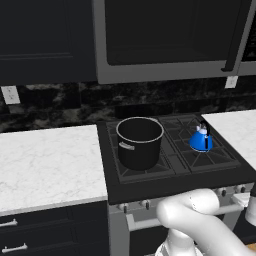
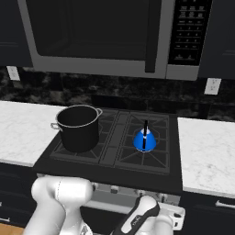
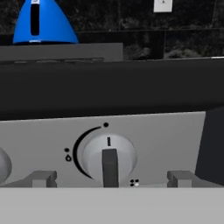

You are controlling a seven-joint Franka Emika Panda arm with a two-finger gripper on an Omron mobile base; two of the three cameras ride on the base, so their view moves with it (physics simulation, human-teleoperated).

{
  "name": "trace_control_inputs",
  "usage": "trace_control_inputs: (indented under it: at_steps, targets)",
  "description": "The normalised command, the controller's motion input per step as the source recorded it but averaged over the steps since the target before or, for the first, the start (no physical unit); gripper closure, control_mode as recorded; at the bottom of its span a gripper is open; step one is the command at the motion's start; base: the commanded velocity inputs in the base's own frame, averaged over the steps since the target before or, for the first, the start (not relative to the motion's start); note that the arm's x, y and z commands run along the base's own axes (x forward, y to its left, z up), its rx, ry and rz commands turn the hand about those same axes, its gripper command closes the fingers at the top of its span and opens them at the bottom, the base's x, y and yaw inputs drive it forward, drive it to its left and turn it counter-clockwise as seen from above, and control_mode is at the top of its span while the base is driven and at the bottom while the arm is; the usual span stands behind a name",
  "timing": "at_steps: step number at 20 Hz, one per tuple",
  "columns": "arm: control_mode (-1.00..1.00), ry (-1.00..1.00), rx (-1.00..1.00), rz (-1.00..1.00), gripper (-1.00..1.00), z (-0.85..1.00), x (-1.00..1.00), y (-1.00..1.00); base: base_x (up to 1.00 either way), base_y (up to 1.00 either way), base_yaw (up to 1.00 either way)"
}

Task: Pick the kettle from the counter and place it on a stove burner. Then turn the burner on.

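Microwave [image 2: 98,34]: wide, dark, across the top of the right base view.
Counter [image 1: 47,165]: white marble, left middle of the left base view.
Stove [image 1: 175,172]: black, center frame.
Pot [image 1: 140,142]: large, black, on the front left grate.
Kettle [image 1: 201,139]: small, blue, upright on the right stove burner [image 1: 210,157], right of center.
Knob [image 3: 108,155]: grey dial, lower center of the hand view.
Gripper [image 3: 111,179]: two tips [image 3: 43,178] set wide either side of the knob, not touching it.
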Motion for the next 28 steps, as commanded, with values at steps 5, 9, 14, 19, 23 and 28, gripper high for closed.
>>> trace_control_inputs:
  at_steps: [5, 9, 14, 19, 23, 28]
  targets:
    - [-1.0, 0.0, 0.0, 0.0, -1.0, -0.04, 0.06, -0.1, 0.0, 0.0, 0.0]
    - [-1.0, 0.0, 0.0, 0.0, -1.0, -0.03, 0.03, -0.03, 0.0, 0.0, 0.0]
    - [-1.0, 0.0, 0.0, 0.0, -1.0, -0.06, 0.07, 0.0, 0.0, 0.0, 0.0]
    - [-1.0, 0.0, 0.0, 0.01, -1.0, -0.09, 0.13, 0.0, 0.0, 0.0, 0.0]
    - [-1.0, 0.0, 0.0, 0.01, -1.0, -0.02, 0.12, 0.0, 0.0, 0.0, 0.0]
    - [-1.0, 0.0, 0.0, 0.0, -1.0, 0.0, 0.05, 0.0, 0.0, 0.0, 0.0]
